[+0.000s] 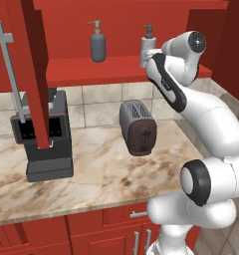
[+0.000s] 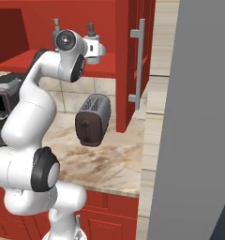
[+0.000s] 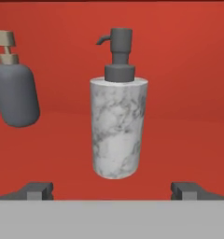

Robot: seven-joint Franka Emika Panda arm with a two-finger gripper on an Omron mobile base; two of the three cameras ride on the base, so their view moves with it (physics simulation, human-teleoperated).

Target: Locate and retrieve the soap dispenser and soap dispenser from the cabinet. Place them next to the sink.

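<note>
Two soap dispensers stand upright on the red shelf of the open cabinet (image 1: 116, 69). The white-grey marbled soap dispenser (image 3: 118, 126) with a dark pump is straight ahead of my gripper (image 3: 113, 190), a little beyond the fingertips (image 3: 37, 190). The gripper is open, its fingers spread wider than the bottle and touching nothing. From the left base view the marbled soap dispenser (image 1: 146, 46) is right beside the hand. The dark grey soap dispenser (image 3: 16, 93) with a tan pump stands apart to its left (image 1: 97, 45). The sink is out of view.
The cabinet door (image 1: 34, 64) hangs open at the left with its long grey handle (image 1: 9, 64). On the marble counter (image 1: 101, 174) below stand a toaster (image 1: 137, 127) and a coffee machine (image 1: 44, 134). A tall grey panel (image 2: 203, 117) borders the right side.
</note>
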